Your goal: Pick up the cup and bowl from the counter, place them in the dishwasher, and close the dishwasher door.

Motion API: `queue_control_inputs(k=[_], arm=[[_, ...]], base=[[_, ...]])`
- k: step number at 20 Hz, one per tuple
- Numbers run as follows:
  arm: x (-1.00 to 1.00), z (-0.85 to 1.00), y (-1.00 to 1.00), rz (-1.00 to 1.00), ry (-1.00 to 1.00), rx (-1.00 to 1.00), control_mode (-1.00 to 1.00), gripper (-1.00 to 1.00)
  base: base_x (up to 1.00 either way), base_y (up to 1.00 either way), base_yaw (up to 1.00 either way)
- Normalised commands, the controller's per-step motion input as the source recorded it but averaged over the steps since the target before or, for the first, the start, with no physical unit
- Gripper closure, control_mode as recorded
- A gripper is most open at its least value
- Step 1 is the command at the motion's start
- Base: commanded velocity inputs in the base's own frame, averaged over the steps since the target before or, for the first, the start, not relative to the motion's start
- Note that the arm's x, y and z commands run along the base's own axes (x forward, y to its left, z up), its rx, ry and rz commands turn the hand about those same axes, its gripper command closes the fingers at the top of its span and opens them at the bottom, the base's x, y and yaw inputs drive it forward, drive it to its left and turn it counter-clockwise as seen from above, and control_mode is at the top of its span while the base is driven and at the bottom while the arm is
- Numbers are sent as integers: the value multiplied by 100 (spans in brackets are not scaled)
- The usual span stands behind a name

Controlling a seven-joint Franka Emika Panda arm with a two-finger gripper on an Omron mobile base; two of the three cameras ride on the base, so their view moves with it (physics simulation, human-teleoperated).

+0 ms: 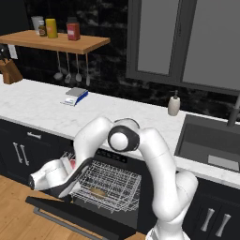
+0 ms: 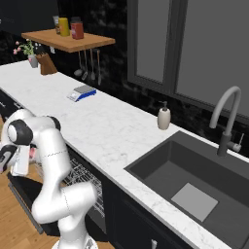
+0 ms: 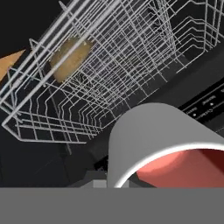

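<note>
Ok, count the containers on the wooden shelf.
4, in a row on the wooden shelf: white canister, small brown jar, yellow jar, red jar. More may hide behind them.

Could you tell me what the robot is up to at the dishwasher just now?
It is loading dishes. The pincer is shut on the cup, holding it low over the white rack of the open dishwasher. The brown bowl already lies in the rack. The door hangs open.

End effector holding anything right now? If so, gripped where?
Yes: the cup, held over the dishwasher rack. It looks gripped at the rim or wall, but the end effector's contact point is hidden, so the exact place can't be told.
</note>
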Motion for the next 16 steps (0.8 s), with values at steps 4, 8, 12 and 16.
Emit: queue_control_inputs(k=[4,8,12,16], arm=[[71,-20,-23,10,12,-3,-100,100],[59,-34,-19,6,22,0,-100,100],[41,-47,-6,4,29,0,-100,100],[42,-40,-4,5,26,0,-100,100]], base=[[0,0,0],[0,0,0],[0,0,0],[0,0,0]])
